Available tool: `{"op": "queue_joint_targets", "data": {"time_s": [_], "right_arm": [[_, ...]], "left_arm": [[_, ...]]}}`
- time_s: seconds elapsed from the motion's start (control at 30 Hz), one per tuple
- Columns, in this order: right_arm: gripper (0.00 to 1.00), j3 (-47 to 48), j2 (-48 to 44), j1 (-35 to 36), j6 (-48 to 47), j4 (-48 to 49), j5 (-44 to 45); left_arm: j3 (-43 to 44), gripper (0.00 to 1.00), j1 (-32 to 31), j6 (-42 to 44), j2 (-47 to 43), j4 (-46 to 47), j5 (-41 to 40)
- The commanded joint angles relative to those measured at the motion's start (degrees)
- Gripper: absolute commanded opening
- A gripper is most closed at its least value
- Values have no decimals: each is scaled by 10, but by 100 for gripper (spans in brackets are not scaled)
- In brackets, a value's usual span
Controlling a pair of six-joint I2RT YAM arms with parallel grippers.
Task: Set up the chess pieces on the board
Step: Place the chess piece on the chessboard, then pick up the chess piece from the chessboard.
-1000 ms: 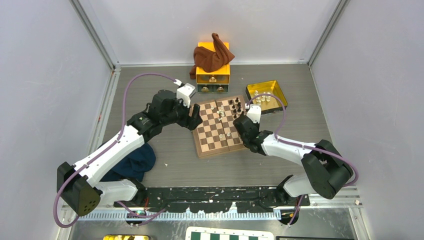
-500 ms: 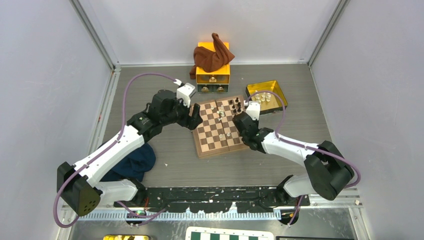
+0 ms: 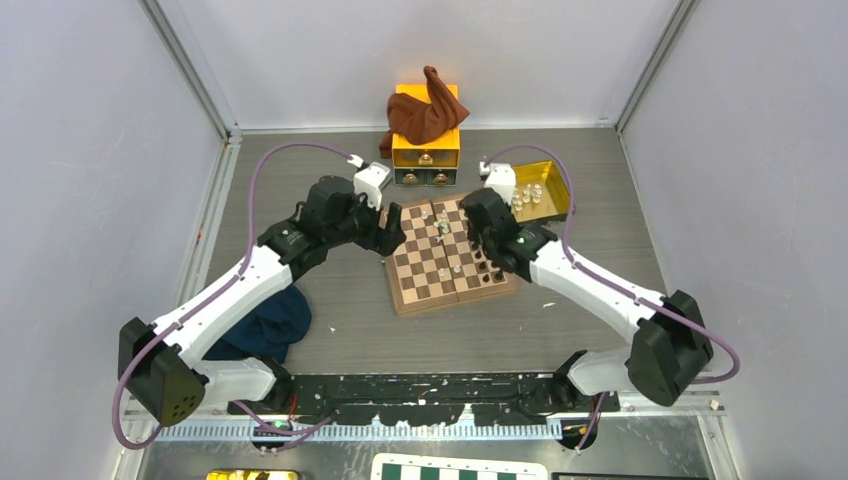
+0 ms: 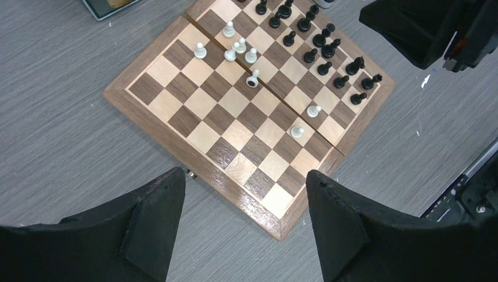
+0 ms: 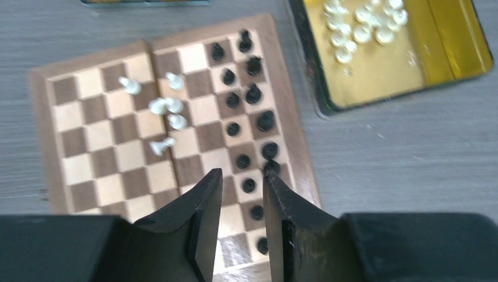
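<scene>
My left gripper (image 4: 244, 179) hangs over the left edge of the board (image 4: 204, 136), fingers spread wide with nothing between them. The squares nearest me are bare.

Further in, two cream pawns (image 4: 306, 121) stand alone near the centre fold of the board. Past them one cream piece (image 4: 252, 78) lies tipped over on the centre fold. A knot of upright cream pieces (image 4: 239, 48) crowds just behind it, some nearly touching.

The dark pieces (image 4: 326, 56) stand in two rough rows down the right edge of the board. My right gripper (image 5: 241, 176) hovers over that side, its fingers a little parted and empty.

Beyond the far-right corner of the board, the yellow tray (image 5: 405, 67) holds more cream pieces (image 5: 358, 26) heaped at its far end.

I judge these figures light, rigid and smooth, with narrow bases, so any sideways brush should topple them. A firm pinch won't hurt them. I'd come straight down and close on the neck just under the head. For the fallen one I'd pinch across the stem and stand it on its base. In the crowded knot I'd take the outermost piece first, as my fingers are wide beside these pieces.
</scene>
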Motion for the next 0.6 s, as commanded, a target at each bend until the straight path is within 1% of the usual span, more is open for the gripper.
{"op": "queue_joint_targets", "data": {"time_s": [0.0, 0.07, 0.2, 0.3, 0.4, 0.57], "right_arm": [[38, 117, 63, 2, -15, -58, -68], [38, 167, 104, 2, -7, -85, -87], [38, 264, 188, 3, 29, -135, -114], [38, 322, 236, 2, 63, -158, -132], [38, 344, 264, 3, 72, -156, -142], [38, 396, 313, 4, 40, -172, -135]], "left_arm": [[31, 76, 3, -48, 11, -4, -31], [33, 76, 5, -75, 15, -22, -48], [36, 76, 5, -110, 15, -78, -57], [16, 76, 5, -131, -4, -87, -61], [-10, 76, 4, -153, -25, -79, -64], [-30, 76, 5, -164, -34, -75, -62]]}}
